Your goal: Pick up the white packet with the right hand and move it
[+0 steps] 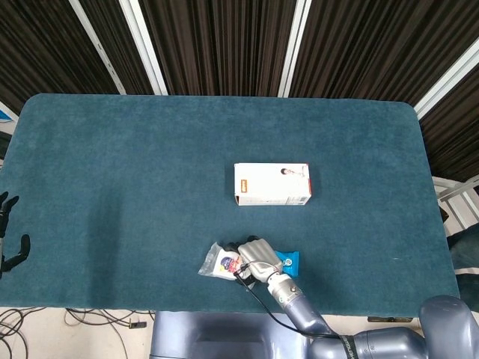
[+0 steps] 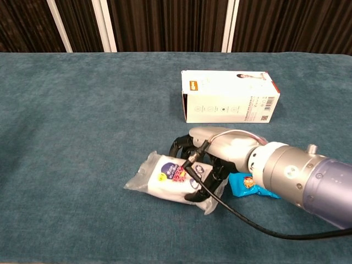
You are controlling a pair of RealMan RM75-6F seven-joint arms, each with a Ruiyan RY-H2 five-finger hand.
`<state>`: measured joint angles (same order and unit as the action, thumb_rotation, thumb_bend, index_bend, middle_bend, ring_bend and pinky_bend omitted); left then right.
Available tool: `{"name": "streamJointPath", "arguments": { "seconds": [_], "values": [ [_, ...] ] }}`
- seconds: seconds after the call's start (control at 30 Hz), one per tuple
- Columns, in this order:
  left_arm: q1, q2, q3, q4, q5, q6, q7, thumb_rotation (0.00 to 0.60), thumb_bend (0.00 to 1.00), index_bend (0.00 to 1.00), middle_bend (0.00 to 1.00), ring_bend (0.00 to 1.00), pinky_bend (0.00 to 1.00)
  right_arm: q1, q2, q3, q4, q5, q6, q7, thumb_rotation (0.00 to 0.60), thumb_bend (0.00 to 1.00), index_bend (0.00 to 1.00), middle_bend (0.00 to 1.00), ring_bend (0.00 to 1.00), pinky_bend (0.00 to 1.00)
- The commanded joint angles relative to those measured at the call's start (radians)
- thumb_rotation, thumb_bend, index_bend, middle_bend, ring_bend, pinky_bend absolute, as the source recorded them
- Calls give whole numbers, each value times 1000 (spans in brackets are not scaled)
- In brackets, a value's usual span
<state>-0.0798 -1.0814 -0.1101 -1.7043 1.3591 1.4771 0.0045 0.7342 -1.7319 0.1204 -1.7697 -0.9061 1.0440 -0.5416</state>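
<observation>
The white packet with a blue and red print lies near the table's front edge, also seen from above as the white packet. My right hand grips its right end, fingers curled over the top and thumb pressed in at the front. From the head view the right hand covers the packet's right half. The packet looks tilted, its right end raised off the cloth. My left hand hangs off the table's left edge with fingers apart, holding nothing.
A white carton lies on its side at mid-table, behind the hand; the same carton shows in the chest view. A small blue packet lies just right of the white one, partly under my wrist. Teal cloth table.
</observation>
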Motion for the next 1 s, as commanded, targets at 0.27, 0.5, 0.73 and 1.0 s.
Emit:
{"name": "streamJointPath", "arguments": {
  "seconds": [0.27,0.5,0.73,1.0],
  "values": [
    [1,1,0,-2,-3,-1,-4,600,495,70,0,0,0,-60,201,135,-175,-80,-28,309,600,432,381,409,520,237],
    [2,0,0,-10,-2,2,-2,600,495,70,0,0,0,-154,428,287,-265,-106,-214,839,600,416,381,403,516,238],
    [2,-4,2,-11,-1,3,10,600,495,70,0,0,0,-236,604,436,-217,-318,-551,1431,600,416,381,403,514,238],
    [4,-3,2,-16,-4,5,10,600,495,70,0,0,0,-265,637,427,-129,-779,-470,2072,600,411,381,403,511,238]
  ]
}}
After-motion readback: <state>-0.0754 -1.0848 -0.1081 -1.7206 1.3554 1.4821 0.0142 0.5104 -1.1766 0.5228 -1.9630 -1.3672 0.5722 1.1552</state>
